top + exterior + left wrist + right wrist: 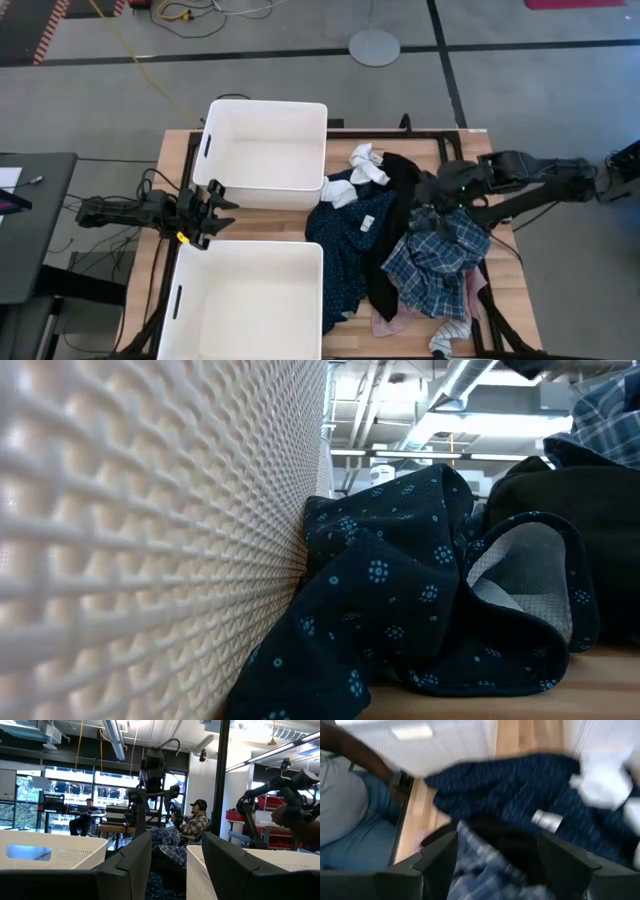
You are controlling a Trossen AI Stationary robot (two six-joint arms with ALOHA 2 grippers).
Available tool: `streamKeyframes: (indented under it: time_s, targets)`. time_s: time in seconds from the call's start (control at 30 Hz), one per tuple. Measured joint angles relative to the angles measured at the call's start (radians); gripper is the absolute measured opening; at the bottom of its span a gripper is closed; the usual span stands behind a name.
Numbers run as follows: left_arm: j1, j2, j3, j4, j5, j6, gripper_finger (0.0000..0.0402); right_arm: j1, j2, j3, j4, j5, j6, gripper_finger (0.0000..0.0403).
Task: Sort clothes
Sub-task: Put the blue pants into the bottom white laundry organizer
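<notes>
Wooden table (pixel 510 290) carries heaped clothes (pixel 400 240) beside two bins (pixel 262 152).

The high view looks straight down; the low view sits very near a bin (pixel 150 540), sharing the navy dotted piece (pixel 345 240).

The pale pink shirt (pixel 392 322) lay mostly hidden under the blue-white plaid shirt (pixel 435 262); the right wrist view was motion-blurred.

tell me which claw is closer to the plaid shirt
Right. The right claw hangs open directly over the plaid shirt in the clothes pile. The left claw waits across the table, between the two white bins.
</notes>
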Motion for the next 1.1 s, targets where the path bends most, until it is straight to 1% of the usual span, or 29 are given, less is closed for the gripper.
streamKeyframes:
  time_s: [0.17,0.4,0.6,0.73,0.87,0.97,1.1]
  targets:
    - [0.0,0.0,0.0,0.0,0.0,0.0,0.0169,0.061,0.0,0.0,-0.103,0.004,0.175,0.029]
    - [0.0,0.0,0.0,0.0,0.0,0.0,0.0169,0.132,0.0,0.0,-0.268,0.048,0.342,0.029]
    - [0.0,0.0,0.0,0.0,0.0,0.0,0.0169,0.224,-0.021,0.0,-0.344,0.081,0.474,0.029]
    - [0.0,0.0,0.0,0.0,0.0,0.0,0.0169,0.301,-0.045,0.0,-0.343,0.11,0.584,0.029]
    - [0.0,0.0,0.0,0.0,0.0,0.0,0.0169,0.412,-0.046,0.0,-0.301,0.134,0.698,0.029]
    - [0.0,0.0,0.0,0.0,0.0,0.0,0.0169,0.496,-0.029,0.0,-0.311,0.181,0.771,0.029]
    - [0.0,0.0,0.0,0.0,0.0,0.0,0.0169,0.572,0.014,0.0,-0.312,0.234,0.841,0.029]
